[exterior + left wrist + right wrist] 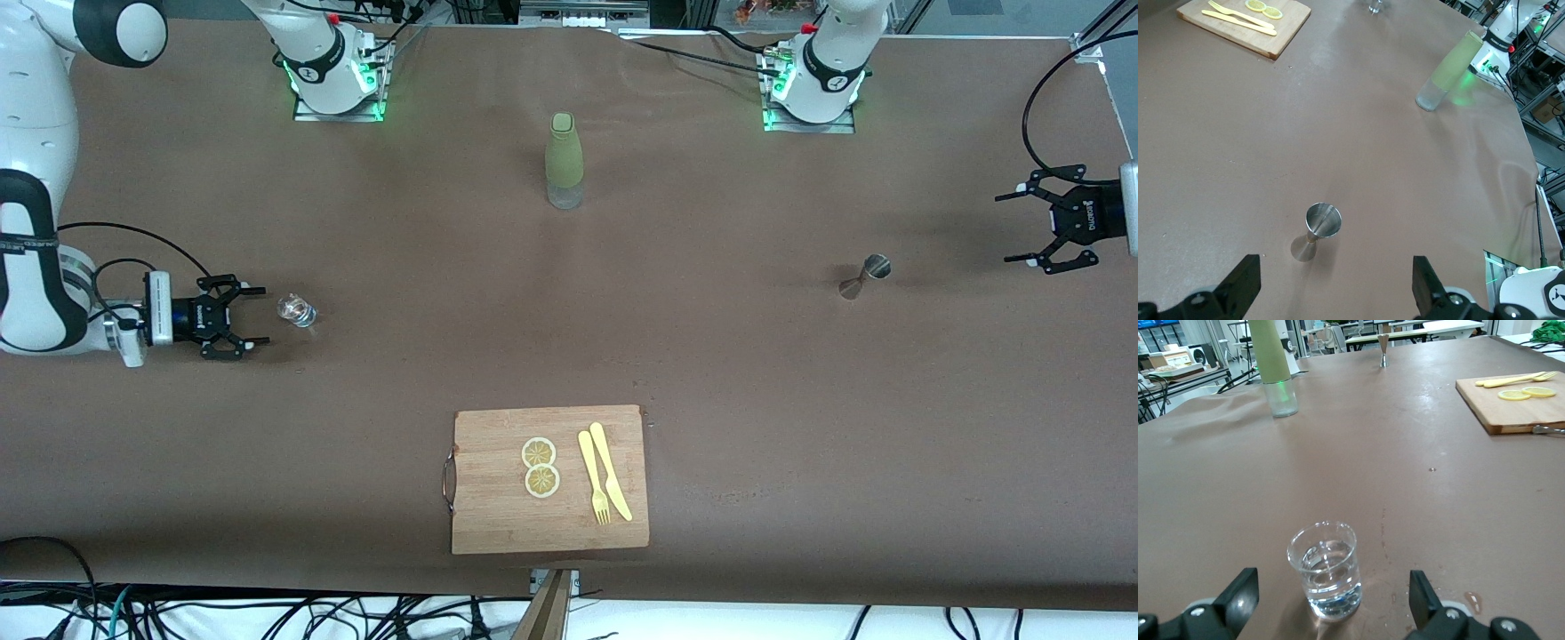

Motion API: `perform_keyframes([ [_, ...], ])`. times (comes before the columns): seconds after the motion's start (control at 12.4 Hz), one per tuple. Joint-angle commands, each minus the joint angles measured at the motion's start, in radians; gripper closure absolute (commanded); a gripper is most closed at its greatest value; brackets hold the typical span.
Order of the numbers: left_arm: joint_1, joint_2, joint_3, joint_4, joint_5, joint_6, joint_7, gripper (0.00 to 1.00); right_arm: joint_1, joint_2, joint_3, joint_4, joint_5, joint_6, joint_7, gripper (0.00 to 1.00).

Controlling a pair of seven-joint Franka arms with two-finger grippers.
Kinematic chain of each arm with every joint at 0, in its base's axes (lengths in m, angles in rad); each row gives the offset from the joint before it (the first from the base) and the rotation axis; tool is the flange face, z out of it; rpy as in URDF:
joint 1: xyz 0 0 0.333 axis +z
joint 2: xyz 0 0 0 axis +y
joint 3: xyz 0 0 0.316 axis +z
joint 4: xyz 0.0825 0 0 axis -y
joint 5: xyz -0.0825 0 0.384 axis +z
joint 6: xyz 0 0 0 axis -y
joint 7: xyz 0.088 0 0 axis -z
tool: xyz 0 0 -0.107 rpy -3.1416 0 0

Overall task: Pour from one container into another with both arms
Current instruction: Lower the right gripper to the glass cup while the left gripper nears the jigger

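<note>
The right arm (36,222) reaches low along its end of the table, wrist level, and the right gripper (233,317) sits just above the surface with fingers spread wide, holding nothing. The left arm's wrist enters at the other end; the left gripper (1040,227) hangs open and empty.

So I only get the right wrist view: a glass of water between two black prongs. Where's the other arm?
Observer: The left gripper hangs open over its end of the table, facing the jigger, apart from it.
Operator: Has that green bottle a lid? Its top's cut off here.
Observer: Yes, the bottle has a green cap on.
Operator: Is my gripper touching the glass?
Observer: No; the right gripper is open, with a gap before the glass.
</note>
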Motion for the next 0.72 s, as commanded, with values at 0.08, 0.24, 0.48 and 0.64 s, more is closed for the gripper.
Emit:
perform_keyframes([
  [0.08, 0.026, 0.050, -0.006, 0.009, -0.031, -0.028, 0.090, 0.00, 0.015, 0.022, 0.010, 0.003, 0.017, -0.002, -0.025, 0.00],
  [0.24, 0.026, 0.108, -0.006, 0.011, -0.045, -0.028, 0.164, 0.00, 0.023, 0.038, 0.012, 0.003, 0.017, -0.002, -0.030, 0.00],
  [0.48, 0.032, 0.168, -0.006, 0.011, -0.059, -0.035, 0.262, 0.00, 0.034, 0.041, 0.012, 0.003, 0.016, -0.002, -0.042, 0.00],
  [0.64, 0.038, 0.203, -0.006, 0.009, -0.079, -0.037, 0.310, 0.00, 0.038, 0.049, 0.012, 0.005, 0.016, -0.002, -0.041, 0.00],
])
